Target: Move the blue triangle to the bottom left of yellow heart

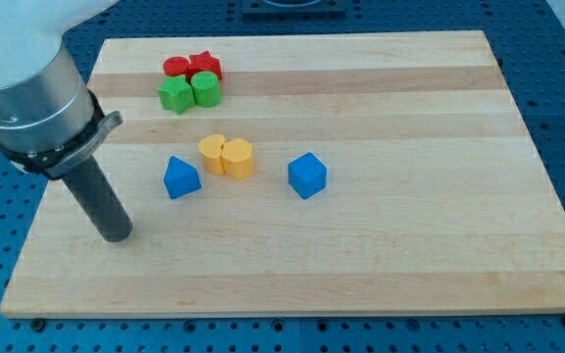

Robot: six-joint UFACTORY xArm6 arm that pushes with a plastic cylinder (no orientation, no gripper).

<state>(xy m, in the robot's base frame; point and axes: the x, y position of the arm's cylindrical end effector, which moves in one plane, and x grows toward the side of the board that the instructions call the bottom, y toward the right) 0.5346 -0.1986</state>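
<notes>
Nearest the camera, my tip rests on the desk, left of and nearer than the blue triangle. Triangle lies just left of the yellow heart. No hand is fitted, only a rod.

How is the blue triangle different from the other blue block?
The blue triangle has a pointed top, while the blue cube looks boxy with flat faces. The blue triangle sits on the view's left of the two yellow blocks; the blue cube sits on their right. The blue triangle is nearer my tip than the blue cube. Both are the same blue and rest on the wooden board.
</notes>
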